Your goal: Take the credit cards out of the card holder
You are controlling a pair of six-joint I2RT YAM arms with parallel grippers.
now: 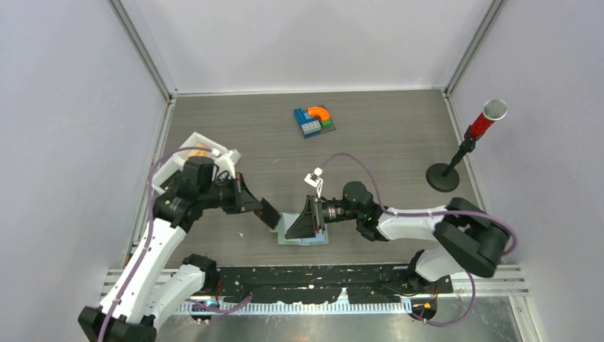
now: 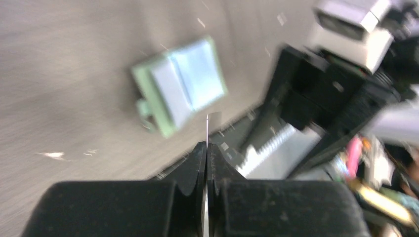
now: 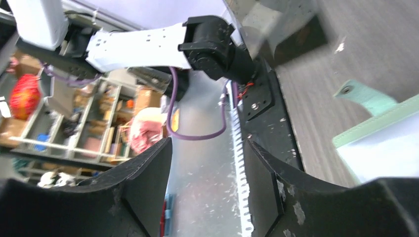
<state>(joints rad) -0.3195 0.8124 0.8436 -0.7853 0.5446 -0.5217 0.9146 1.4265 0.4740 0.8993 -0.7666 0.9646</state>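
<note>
The left tool [image 2: 206, 146] is pinching a thin dark card [image 2: 206, 126], just left of the open card holder [image 2: 180, 86], which is lying on the counter [image 1: 384, 135] near its front edge. The right tool [image 3: 207, 148] is hanging spread wide by the holder.

The desk [image 1: 399, 185] is a grey-brown, wood-grained top. Close to the middle of its near edge lies the card holder [image 1: 313, 240], opened out with pale blue sleeve pages facing up. A white tray [image 1: 196, 139] sits against the left edge. A blue, orange and green toy block cluster [image 1: 314, 120] rests near the far edge. A microphone stand [image 1: 442, 177] stands on its round black base by the right edge.
</note>
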